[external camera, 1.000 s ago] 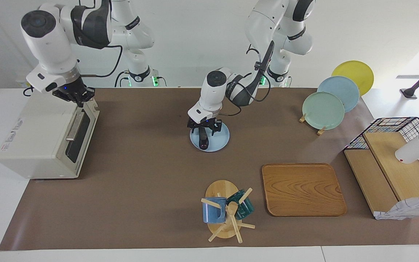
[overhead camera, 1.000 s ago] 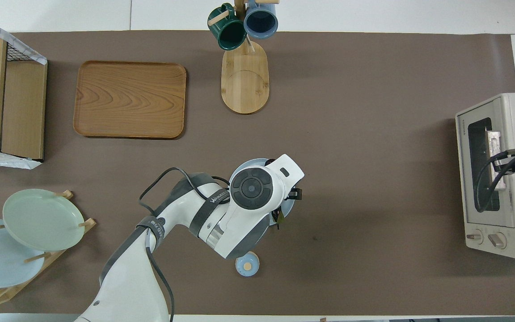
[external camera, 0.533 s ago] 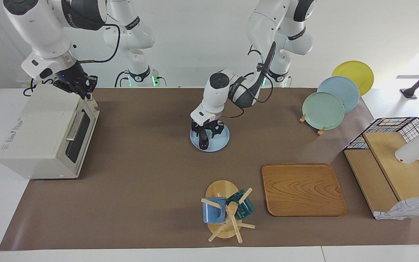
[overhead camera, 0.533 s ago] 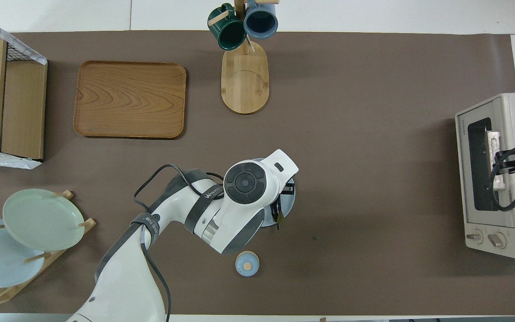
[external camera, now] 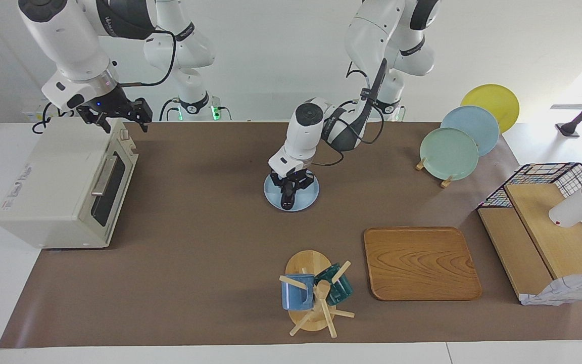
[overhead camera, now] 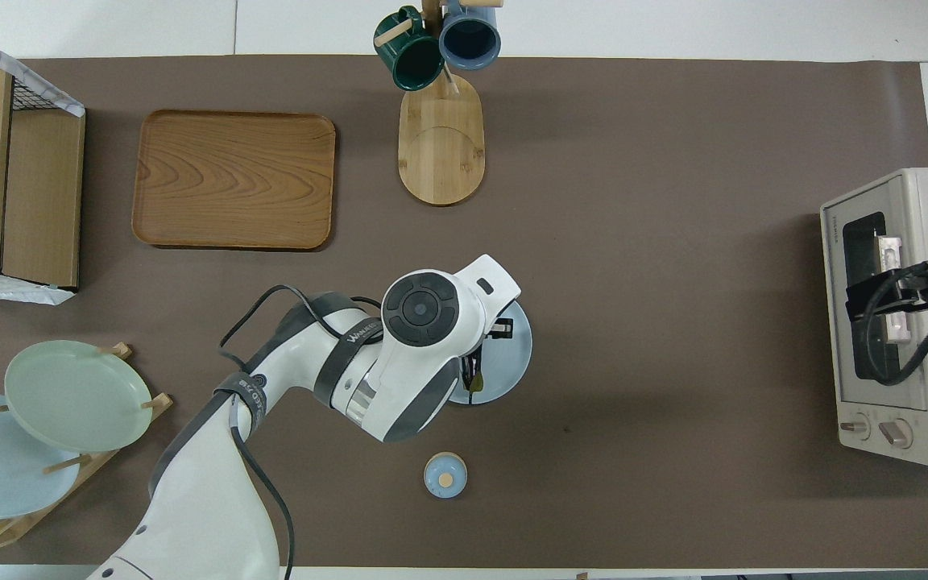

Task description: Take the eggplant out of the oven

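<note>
The eggplant point(external camera: 286, 198) lies on a pale blue plate point(external camera: 307, 198) near the middle of the worktop point(external camera: 210, 242), well apart from the oven point(external camera: 63, 187). The left end effector point(external camera: 288, 191) is down at the plate with its fingers drawn narrow onto the eggplant; from overhead the wrist hides most of it, and only the stem end point(overhead camera: 473, 385) shows at the plate's nearer edge.

The oven sits at the right arm's end of the worktop, its door point(external camera: 106, 189) shut and the bar handle point(external camera: 103, 175) lying across the glass. The right end effector point(external camera: 117, 121) hangs in the air over the oven's top edge by the door, fingers spread wide and holding nothing.

A small blue lid with a wooden knob point(overhead camera: 445, 475) rests on the worktop nearer to the robots than the plate. A wooden tray point(external camera: 421, 264) lies farther from the robots, toward the left arm's end. Beside it, toward the middle of the worktop, is a mug stand point(external camera: 309, 293) carrying a blue mug point(external camera: 296, 292) and a green mug point(external camera: 338, 284). A plate rack point(external camera: 460, 141) holds green, blue and yellow plates near the left arm's base, and a wire basket with wooden boards point(external camera: 548, 222) stands at that end of the worktop.
</note>
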